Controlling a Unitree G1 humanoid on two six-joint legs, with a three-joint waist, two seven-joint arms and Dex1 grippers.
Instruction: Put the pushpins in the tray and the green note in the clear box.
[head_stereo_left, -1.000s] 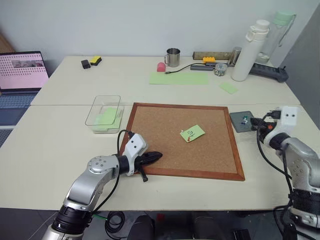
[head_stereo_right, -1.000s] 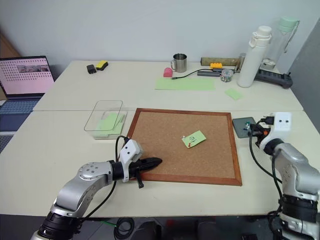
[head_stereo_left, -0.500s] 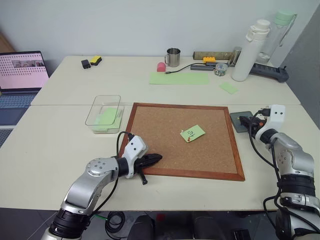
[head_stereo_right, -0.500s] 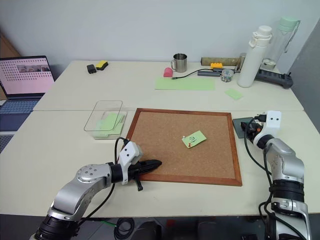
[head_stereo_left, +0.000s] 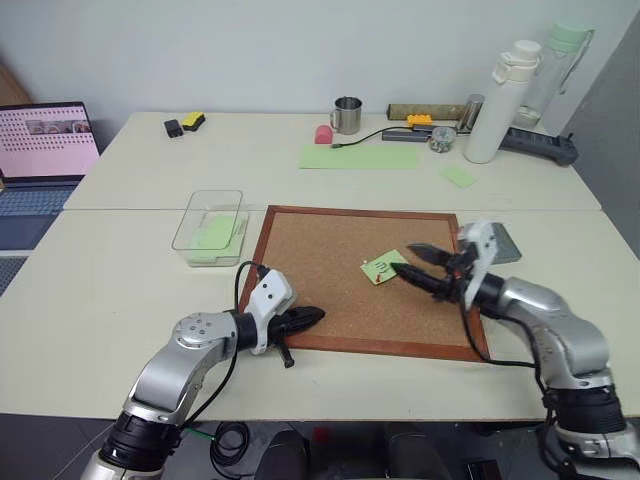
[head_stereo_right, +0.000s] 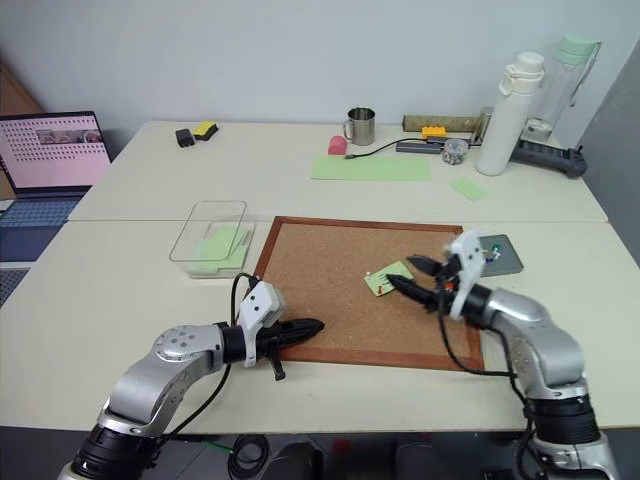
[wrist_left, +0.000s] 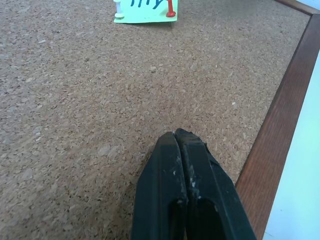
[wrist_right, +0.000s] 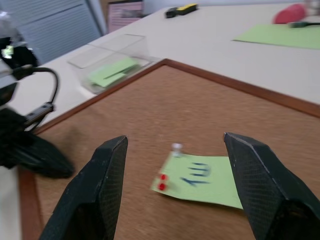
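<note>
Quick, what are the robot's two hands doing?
Left gripper: shut, holding nothing.
Right gripper: open, holding nothing, near the light-green square scribbled note.

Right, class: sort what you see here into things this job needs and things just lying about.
Needed:
- light-green scribbled sticky note on the cork board
- red pushpin and white pushpin in it
- small dark-grey square tray
- clear plastic box

Lying about:
- metal mug
- white bottle
- laptop
- long green paper sheet
</note>
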